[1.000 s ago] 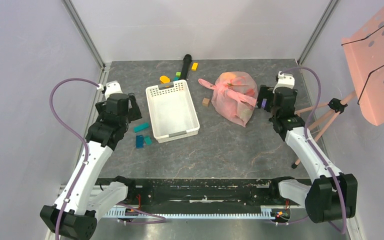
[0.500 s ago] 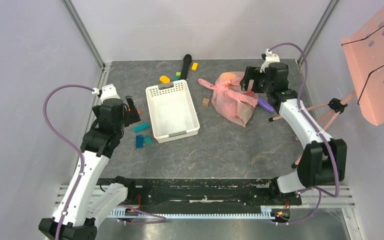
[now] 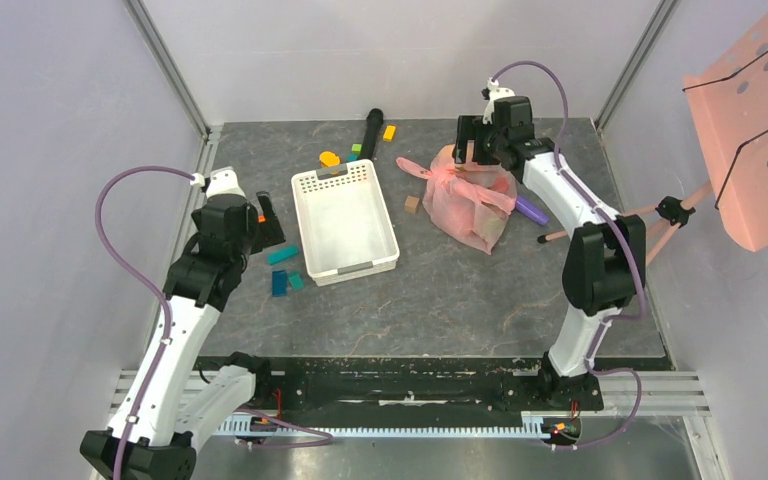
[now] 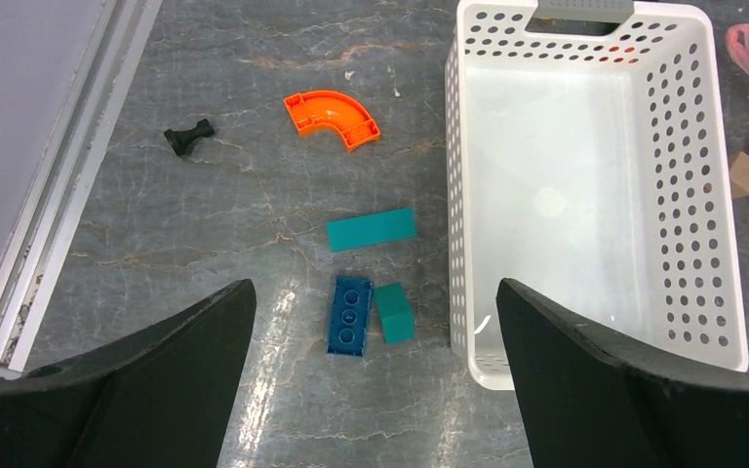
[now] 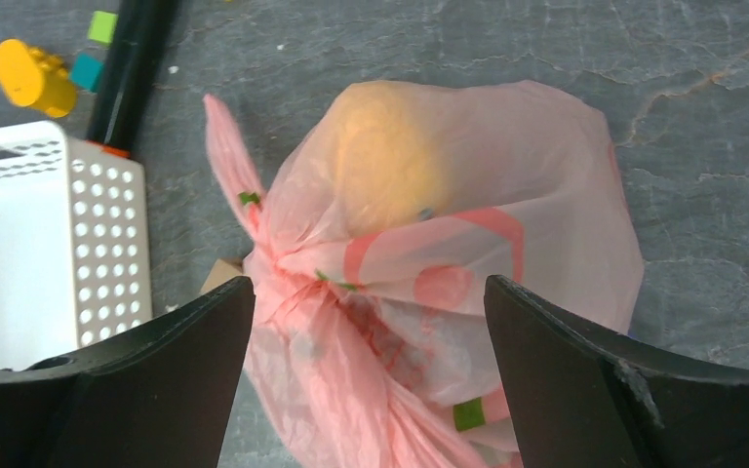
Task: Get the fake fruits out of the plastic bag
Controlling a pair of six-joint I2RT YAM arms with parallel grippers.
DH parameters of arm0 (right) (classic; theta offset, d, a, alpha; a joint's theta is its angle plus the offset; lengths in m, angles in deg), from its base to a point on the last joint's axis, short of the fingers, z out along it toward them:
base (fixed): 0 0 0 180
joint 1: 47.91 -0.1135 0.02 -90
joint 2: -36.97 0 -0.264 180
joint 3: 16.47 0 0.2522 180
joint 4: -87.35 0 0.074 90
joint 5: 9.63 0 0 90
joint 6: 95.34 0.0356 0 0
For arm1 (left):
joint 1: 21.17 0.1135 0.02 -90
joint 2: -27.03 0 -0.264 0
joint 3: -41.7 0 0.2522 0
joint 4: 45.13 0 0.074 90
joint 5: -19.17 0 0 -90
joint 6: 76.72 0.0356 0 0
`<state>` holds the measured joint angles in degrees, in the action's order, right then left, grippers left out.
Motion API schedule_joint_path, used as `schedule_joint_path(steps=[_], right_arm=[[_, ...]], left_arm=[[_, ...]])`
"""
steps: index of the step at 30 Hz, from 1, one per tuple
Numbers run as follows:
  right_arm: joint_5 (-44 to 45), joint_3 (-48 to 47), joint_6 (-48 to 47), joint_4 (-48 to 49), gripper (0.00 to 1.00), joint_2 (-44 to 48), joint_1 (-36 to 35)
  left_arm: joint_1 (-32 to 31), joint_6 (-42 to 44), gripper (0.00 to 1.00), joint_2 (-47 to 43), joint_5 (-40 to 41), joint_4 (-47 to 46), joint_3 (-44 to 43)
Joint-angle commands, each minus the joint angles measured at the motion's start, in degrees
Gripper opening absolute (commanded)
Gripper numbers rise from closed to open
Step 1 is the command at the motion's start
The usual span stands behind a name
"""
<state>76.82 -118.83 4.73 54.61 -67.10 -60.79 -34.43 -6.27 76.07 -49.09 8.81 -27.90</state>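
Observation:
The pink plastic bag [image 3: 472,198] lies tied at the back right of the table. Through its skin in the right wrist view, the plastic bag [image 5: 507,244] shows one yellow-orange fake fruit [image 5: 385,161]; the other fruits are hidden. My right gripper [image 3: 471,152] hovers over the bag's far end. Seen from the right wrist, the right gripper [image 5: 369,292] is open, its jaws wide either side of the knotted handles and not pinching them. My left gripper [image 3: 266,226] is open above loose blocks, left of the basket; the left gripper [image 4: 375,292] holds nothing.
A white perforated basket [image 3: 310,186] stands mid-table, its wall [image 4: 458,195] close to my left fingers. Teal [image 4: 371,229], blue [image 4: 349,315] and orange [image 4: 332,115] blocks lie left of it. A purple cylinder [image 3: 531,210], a tan cube [image 3: 412,204] and a black cylinder [image 3: 371,128] lie around the bag.
The right arm swung from the bag's right side left and back, bringing its gripper over the bag's top, jaws narrowing slightly. The left arm shifted only a little.

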Motion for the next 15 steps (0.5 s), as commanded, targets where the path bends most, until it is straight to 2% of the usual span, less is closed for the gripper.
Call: schedule_joint_path(steps=[1, 7, 10, 12, 15], right_arm=[[5.37, -5.53, 1.64, -4.59, 0.92, -3.85, -0.09], [7.81, -8.67, 4.42, -6.71, 0.95, -8.38, -0.52], [8.15, -10.86, 4.92, -8.38, 0.93, -11.15, -0.82], [8.46, -11.77, 4.97, -8.88, 0.84, -12.47, -0.95], [8.99, -10.99, 5.00, -8.19, 0.59, -12.37, -0.99]], left_arm=[[0.73, 2.24, 1.00, -0.26, -2.54, -1.77, 0.02], [1.56, 2.32, 1.00, -0.03, -4.17, -2.04, 0.11], [1.83, 2.32, 1.00, 0.13, -4.76, -2.12, 0.20], [1.92, 2.32, 1.00, 0.30, -5.03, -2.13, 0.20], [2.09, 2.29, 1.00, 0.46, -5.46, -2.21, 0.20]])
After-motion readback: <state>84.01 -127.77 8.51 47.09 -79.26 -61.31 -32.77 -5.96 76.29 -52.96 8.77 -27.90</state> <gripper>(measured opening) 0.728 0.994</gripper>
